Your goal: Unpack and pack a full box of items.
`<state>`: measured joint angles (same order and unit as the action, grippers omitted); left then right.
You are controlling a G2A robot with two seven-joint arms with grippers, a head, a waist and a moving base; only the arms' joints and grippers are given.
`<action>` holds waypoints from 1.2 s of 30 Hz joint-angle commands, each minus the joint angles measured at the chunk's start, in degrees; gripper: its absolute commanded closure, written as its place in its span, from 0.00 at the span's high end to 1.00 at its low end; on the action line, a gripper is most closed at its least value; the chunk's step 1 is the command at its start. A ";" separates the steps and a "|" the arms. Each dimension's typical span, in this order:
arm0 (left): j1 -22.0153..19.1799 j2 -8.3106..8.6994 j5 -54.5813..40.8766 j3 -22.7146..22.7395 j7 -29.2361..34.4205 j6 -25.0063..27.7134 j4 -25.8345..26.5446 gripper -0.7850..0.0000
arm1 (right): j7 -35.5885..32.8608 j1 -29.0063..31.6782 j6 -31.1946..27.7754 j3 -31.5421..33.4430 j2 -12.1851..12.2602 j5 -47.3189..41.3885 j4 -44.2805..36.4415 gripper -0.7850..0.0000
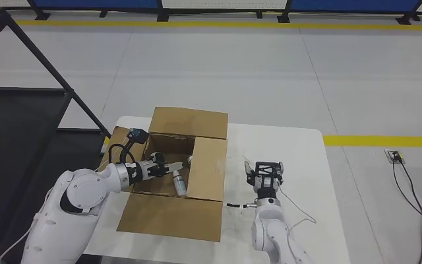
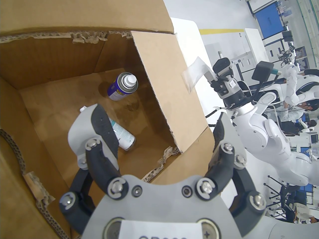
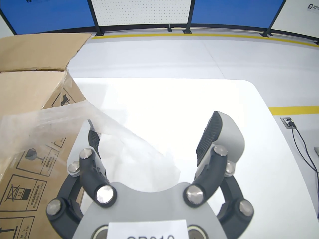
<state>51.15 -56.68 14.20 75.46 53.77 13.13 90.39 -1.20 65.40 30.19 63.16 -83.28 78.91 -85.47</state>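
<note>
Box (image 1: 188, 123) open on table (image 1: 290, 148), flaps spread. Left gripper (image 2: 160, 123) above box interior, fingers wide apart, empty. Inside box: blue can (image 2: 122, 87) standing, white can (image 2: 123, 136) lying. Right gripper (image 3: 154, 123) beside box, likewise spread, empty.

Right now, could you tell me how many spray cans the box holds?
2. A blue metal spray can stands upright in a corner of the brown cardboard box; a white spray can lies flat, partly behind the left pincer. Others may be hidden.
</note>
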 commanded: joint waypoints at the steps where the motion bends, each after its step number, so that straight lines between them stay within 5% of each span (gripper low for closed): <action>1: 0.00 0.00 0.00 0.00 0.00 0.00 0.00 1.00 | -0.14 -0.17 0.29 0.32 -0.11 0.12 -0.01 1.00; 9: 0.00 0.00 0.00 0.00 0.00 0.00 0.00 1.00 | -4.22 -1.09 2.35 2.19 -0.40 1.91 1.00 1.00; 17: 0.00 0.00 0.00 0.00 0.00 0.00 0.00 1.00 | -14.16 -4.29 -2.28 3.52 -0.38 3.76 6.22 1.00; 36: 0.00 0.00 0.00 0.00 0.00 0.00 0.00 1.00 | -17.81 -5.25 -10.20 6.59 -0.18 4.68 7.77 1.00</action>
<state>51.15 -56.68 14.20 75.46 53.77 13.13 90.39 -19.35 59.74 19.92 69.54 -83.47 83.81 -77.03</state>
